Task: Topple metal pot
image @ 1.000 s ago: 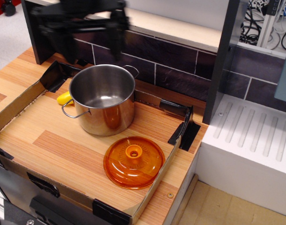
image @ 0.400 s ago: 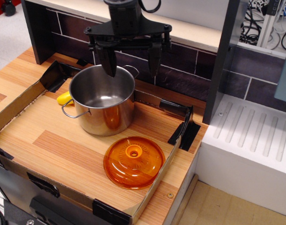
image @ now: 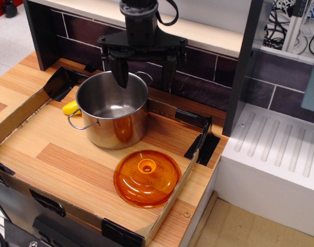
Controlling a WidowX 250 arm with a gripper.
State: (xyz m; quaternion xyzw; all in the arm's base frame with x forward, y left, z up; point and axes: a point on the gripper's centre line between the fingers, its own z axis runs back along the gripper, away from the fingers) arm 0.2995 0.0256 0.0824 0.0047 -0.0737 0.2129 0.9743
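I see a small yellow object point(image: 70, 107) just left of the shiny stainless-steel cylindrical pot point(image: 113, 110), which stands upright, axis vertical, mouth up, empty inside. Above its far rim my black gripper point(image: 143, 78) hangs wide open, holding nothing. Right-front of the pot lies a translucent orange domed lid point(image: 147, 177).

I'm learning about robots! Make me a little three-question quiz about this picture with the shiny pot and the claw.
1. True or false: the metal pot stands upright.
2. What lies in front of the pot? A) orange lid B) a blue cup C) a spoon
3. Fill in: the claw is wide ____ above the pot's back rim.

Key: 1 true. 2 A. 3 open; one finger hangs over the pot's mouth, the other past its rim. A yellow thing peeks out behind the pot, too hidden to name.
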